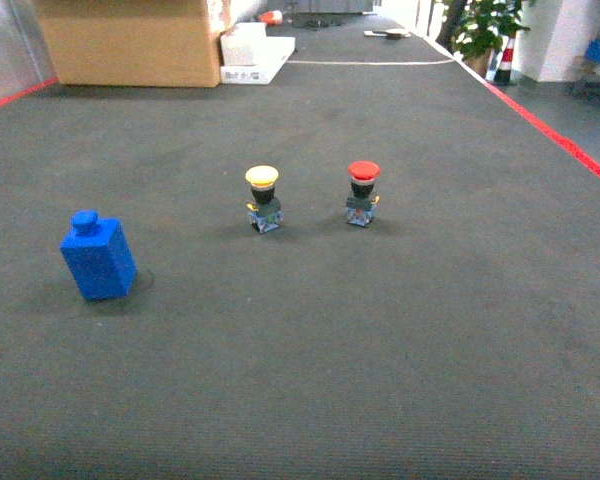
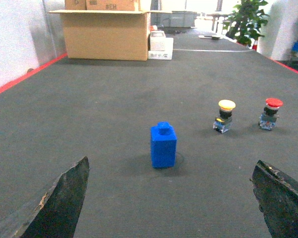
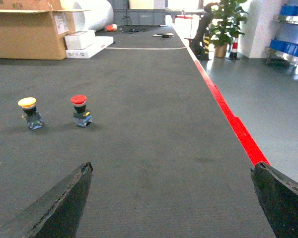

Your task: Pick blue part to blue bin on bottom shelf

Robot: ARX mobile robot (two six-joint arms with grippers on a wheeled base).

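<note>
The blue part (image 1: 98,258) is a small blue block with a round knob on top, standing upright on the dark grey floor at the left. In the left wrist view the blue part (image 2: 163,145) stands ahead of my left gripper (image 2: 172,168), roughly centred between the wide-open fingers and not touched. My right gripper (image 3: 172,166) is also open over bare floor, holding nothing. Neither gripper shows in the head view. Far off at the right, blue bins (image 3: 284,46) sit on a steel rack; I cannot tell which is the task's blue bin or the bottom shelf.
A yellow-capped button (image 1: 263,198) and a red-capped button (image 1: 361,192) stand mid-floor, right of the blue part. A large cardboard box (image 1: 130,40) and white boxes (image 1: 255,52) sit at the back. A red floor line (image 3: 228,114) borders the right side; a potted plant (image 1: 485,30) stands beyond.
</note>
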